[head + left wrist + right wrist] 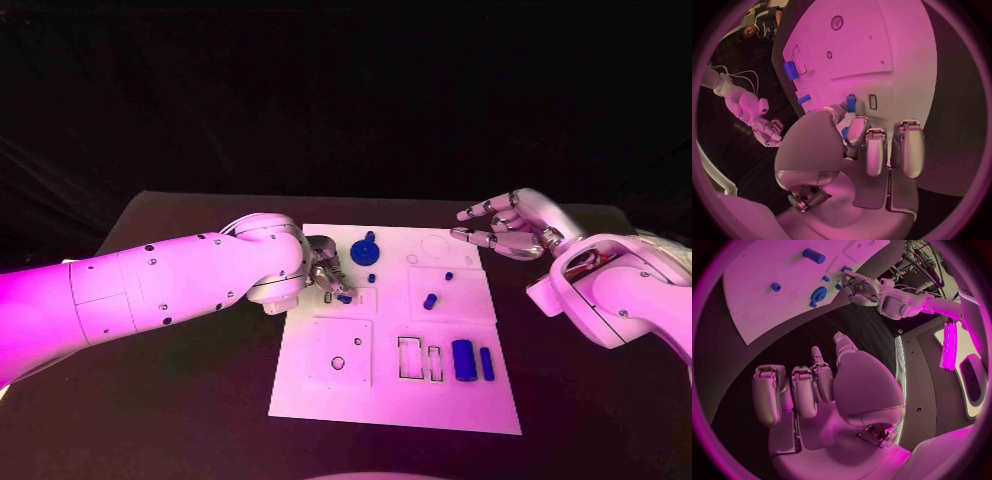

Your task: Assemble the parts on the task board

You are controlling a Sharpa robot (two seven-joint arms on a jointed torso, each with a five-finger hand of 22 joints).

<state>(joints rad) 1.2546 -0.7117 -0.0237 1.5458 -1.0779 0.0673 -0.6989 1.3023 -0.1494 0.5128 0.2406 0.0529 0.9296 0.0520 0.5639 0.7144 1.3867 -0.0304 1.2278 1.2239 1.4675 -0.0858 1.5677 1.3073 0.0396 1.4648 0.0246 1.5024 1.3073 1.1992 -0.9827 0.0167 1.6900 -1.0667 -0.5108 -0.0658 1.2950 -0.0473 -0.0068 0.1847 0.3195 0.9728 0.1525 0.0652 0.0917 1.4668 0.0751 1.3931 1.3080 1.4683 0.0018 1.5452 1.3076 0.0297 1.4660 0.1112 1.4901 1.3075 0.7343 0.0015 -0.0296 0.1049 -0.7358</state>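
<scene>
A small blue plastic peg point(851, 103) sat pinched between the fingertips of your left hand point(323, 268), low over the left middle of the white flat task board point(325, 390), beside a small rectangular slot point(872, 101); you would likely have found it light, rigid and smooth, so a fingertip pinch across its short sides looked the safest hold, and too loose a grip might have let it slip or twist.

Around it, the other blue parts lay on the board: a round blue disc point(365, 251) near the far edge, just beyond your left hand; a short blue cylinder point(430, 300) near the middle; a larger blue rectangular block point(463, 359) with a slimmer blue bar point(488, 363) just beside it, towards the near right; these looked equally stiff and light, and the cylinder might have rolled if nudged.

Your right hand point(505, 228) hovered off the board's far right corner, holding nothing, fingers loosely curved and apart.

The black table point(173, 400) lay beneath everything.
</scene>
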